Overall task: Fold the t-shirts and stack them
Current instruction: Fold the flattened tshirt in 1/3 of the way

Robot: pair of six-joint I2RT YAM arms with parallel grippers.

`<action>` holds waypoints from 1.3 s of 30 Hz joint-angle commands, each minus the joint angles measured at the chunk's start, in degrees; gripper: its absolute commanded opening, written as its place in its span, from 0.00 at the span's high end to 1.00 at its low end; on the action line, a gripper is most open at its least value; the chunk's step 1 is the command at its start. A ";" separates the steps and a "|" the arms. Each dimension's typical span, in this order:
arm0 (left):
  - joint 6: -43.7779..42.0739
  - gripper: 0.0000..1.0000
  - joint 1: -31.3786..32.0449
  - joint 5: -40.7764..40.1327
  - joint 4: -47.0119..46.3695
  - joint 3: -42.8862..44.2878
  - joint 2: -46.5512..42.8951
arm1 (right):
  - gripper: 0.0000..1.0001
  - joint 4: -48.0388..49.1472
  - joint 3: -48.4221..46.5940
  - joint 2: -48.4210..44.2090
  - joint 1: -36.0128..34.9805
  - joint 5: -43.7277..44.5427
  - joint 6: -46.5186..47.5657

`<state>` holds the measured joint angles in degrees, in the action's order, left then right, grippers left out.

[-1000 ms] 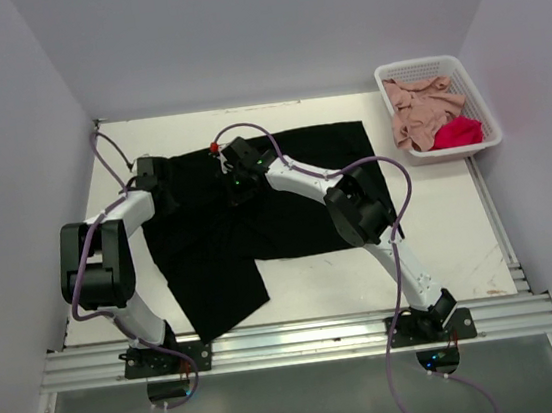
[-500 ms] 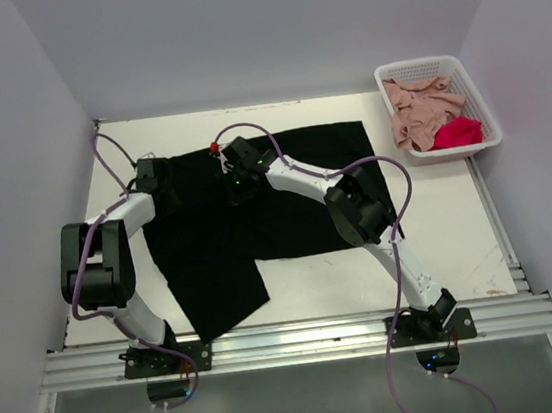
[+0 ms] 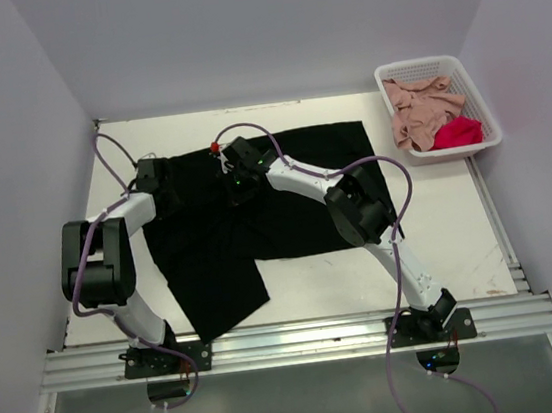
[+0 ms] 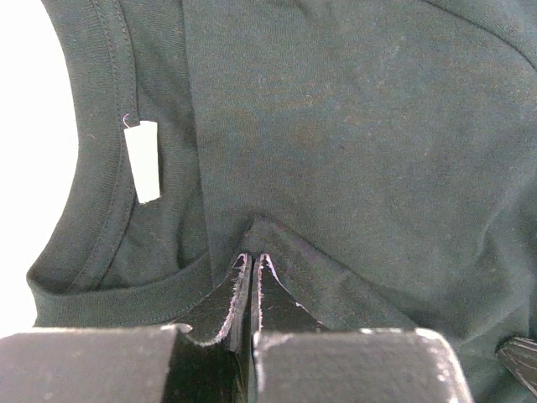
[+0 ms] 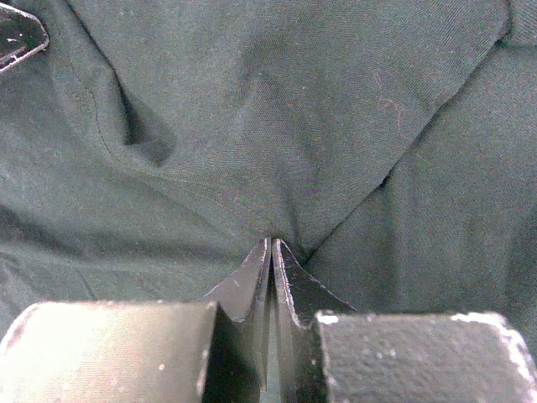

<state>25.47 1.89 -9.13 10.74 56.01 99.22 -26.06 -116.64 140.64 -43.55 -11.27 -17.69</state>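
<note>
Top external: black shirt (image 3: 213, 265) lies crumpled on surface (image 3: 365, 276), mid-left. One flap runs toward near edge at L, the rest spreads wide to R. L arm (image 3: 122, 220) and R arm (image 3: 297, 176) both reach onto its far half, L at the far-L edge, R near far-middle, tips apart. Pink shirt (image 3: 417, 109) and red shirt (image 3: 458, 131) sit bunched in basket (image 3: 418, 65) at far-R corner, with red on the nearer side, touching pink.

Left wrist: L fingers (image 4: 243, 290) are closed tip to tip, w/ a thin ridge of black cloth pinched between them, just beside collar (image 4: 126, 294). White label (image 4: 144, 159) sits inside collar, L of tips.

Right wrist: R fingers (image 5: 257, 273) are closed to a hairline gap, w/ a fold of black cloth nipped at the tips. Creases fan out from the pinch.
</note>
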 commanded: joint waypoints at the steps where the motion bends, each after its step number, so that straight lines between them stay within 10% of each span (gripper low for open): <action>1: -0.43 1.00 -0.57 -0.02 -2.39 0.77 -0.25 | 0.93 -8.56 3.17 1.66 0.92 4.06 2.58; 36: 5.64 1.00 2.33 5.87 10.00 -11.26 -20.99 | 0.94 -7.16 7.83 -4.32 0.92 4.59 3.19; 39: 5.73 1.00 2.42 5.08 9.82 -12.15 -21.44 | 0.82 -6.72 8.88 -5.46 0.92 4.24 3.19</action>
<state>29.91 4.05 -4.08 20.62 44.88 79.55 -25.50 -110.43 136.46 -43.31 -10.04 -16.51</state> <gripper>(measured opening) 0.009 0.141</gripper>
